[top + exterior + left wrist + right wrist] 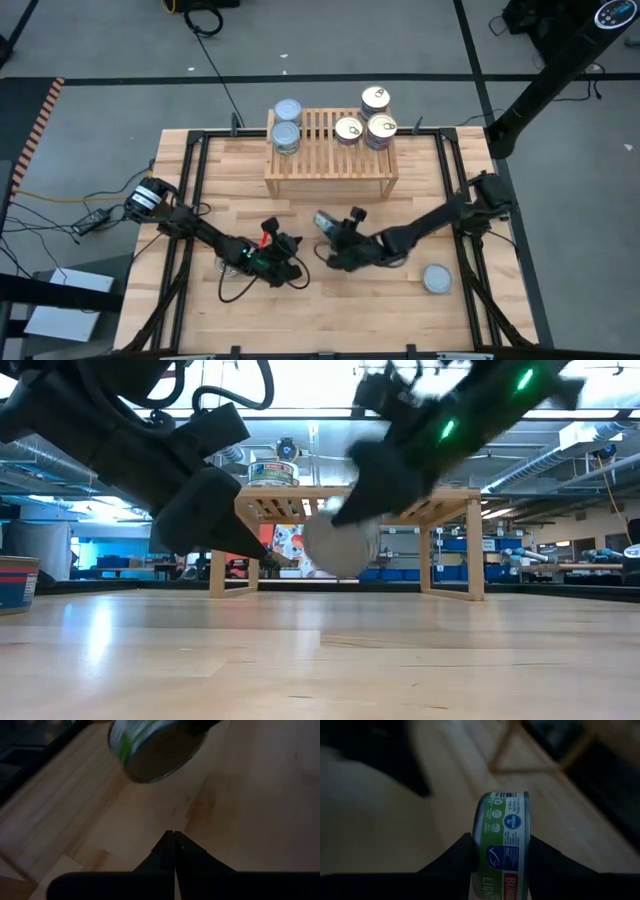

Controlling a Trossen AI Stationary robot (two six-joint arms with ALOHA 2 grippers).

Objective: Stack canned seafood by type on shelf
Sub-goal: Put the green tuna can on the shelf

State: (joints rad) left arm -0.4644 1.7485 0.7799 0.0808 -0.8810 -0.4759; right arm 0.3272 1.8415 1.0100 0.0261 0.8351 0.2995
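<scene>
The right gripper, clamped on a green-labelled tin above the table in front of the shelf, could drop it or clip the nearby left gripper, fingers together.

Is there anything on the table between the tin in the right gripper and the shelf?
No. In the high view, bare tabletop lies between the tin, held in the right gripper, and the shelf.

left hand closed, right hand gripping
</scene>
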